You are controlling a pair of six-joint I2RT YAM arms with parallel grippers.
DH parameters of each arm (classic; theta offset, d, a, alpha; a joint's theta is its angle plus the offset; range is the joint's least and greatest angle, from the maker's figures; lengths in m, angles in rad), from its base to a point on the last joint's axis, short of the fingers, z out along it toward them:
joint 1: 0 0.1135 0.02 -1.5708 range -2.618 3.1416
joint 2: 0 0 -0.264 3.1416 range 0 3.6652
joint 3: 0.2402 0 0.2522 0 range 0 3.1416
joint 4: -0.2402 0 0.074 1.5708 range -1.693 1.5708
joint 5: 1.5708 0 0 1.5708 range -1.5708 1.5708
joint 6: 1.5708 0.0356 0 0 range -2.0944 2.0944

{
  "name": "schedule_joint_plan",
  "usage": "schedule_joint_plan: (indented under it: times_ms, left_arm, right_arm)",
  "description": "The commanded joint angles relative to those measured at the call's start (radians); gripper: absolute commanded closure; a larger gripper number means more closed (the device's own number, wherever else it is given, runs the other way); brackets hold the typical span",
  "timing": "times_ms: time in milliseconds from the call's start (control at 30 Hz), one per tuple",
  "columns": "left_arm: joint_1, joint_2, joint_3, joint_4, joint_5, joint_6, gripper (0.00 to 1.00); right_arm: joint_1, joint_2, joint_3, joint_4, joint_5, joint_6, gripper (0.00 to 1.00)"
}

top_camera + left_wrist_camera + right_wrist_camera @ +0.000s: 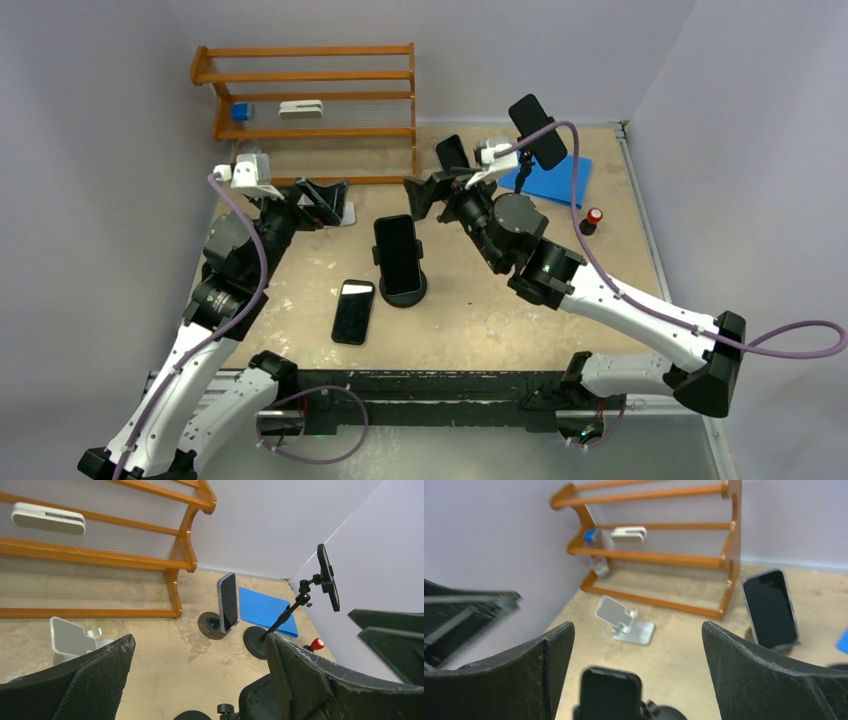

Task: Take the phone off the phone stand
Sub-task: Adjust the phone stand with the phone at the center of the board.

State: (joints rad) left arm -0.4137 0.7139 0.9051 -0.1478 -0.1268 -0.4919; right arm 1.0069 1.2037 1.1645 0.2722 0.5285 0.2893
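A black phone (397,252) stands upright in a black round-based stand (404,293) at the table's middle; its top shows low in the right wrist view (610,694). A second phone (228,601) leans in a brown round stand (209,625) near the shelf's right end, and also shows in the right wrist view (770,608). A third phone (537,130) is clamped on a tall arm stand. My right gripper (428,192) is open and empty, behind and above the middle phone. My left gripper (322,200) is open and empty at the back left.
A loose phone (353,311) lies flat left of the black stand. An empty silver stand (342,213) sits by my left gripper. A wooden shelf (310,100) stands at the back. A blue sheet (548,180) and a small red-capped item (593,217) lie at the back right.
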Motion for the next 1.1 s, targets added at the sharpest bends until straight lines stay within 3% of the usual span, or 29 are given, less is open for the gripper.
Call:
schedule_joint_plan:
  times_ms: [0,167,367,667,1067]
  left_arm:
    - [-0.004,-0.06,-0.043,0.04,0.021,0.096,0.0]
    - [-0.005,-0.134,-0.132,0.085,0.094,0.099,0.0]
    - [-0.005,-0.101,-0.12,0.082,0.152,0.089,0.01]
    - [-0.005,-0.087,-0.131,0.088,0.177,0.081,0.02]
    - [-0.005,-0.026,-0.129,0.094,0.299,0.041,0.04]
  right_arm:
    - [-0.004,-0.091,-0.114,0.0,-0.016,-0.027,0.01]
    - [-0.004,-0.231,-0.254,-0.08,-0.062,0.029,0.01]
    - [-0.006,-0.378,-0.42,0.017,-0.095,0.142,0.01]
    - [-0.003,-0.275,-0.335,-0.013,-0.323,0.092,0.01]
    - [0.05,-0.194,-0.32,-0.076,-0.214,0.152,0.01]
